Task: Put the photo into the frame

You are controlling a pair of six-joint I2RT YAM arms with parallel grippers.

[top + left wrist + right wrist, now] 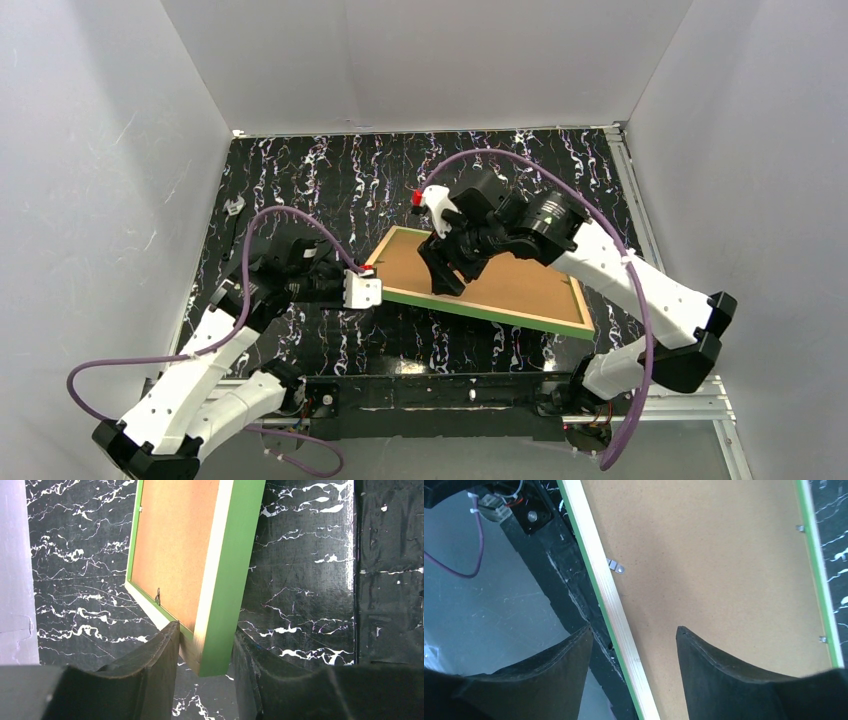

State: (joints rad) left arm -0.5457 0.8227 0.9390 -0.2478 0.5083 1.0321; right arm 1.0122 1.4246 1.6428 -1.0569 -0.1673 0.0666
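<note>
The frame (pixel 227 580) runs off the top edge of the left wrist view and off top and bottom of the right wrist view; its front face lies hidden under the backing board (pixel 714 570).

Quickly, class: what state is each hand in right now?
Left hand: closed on a corner of the frame.
Right hand: open, straddling the frame's edge.

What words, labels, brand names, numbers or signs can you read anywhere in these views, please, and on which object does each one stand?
None: no text can be read in any view.
The green frame is plain.
The brown backing board is blank.
The metal clips on the board show no legible marking.
</note>
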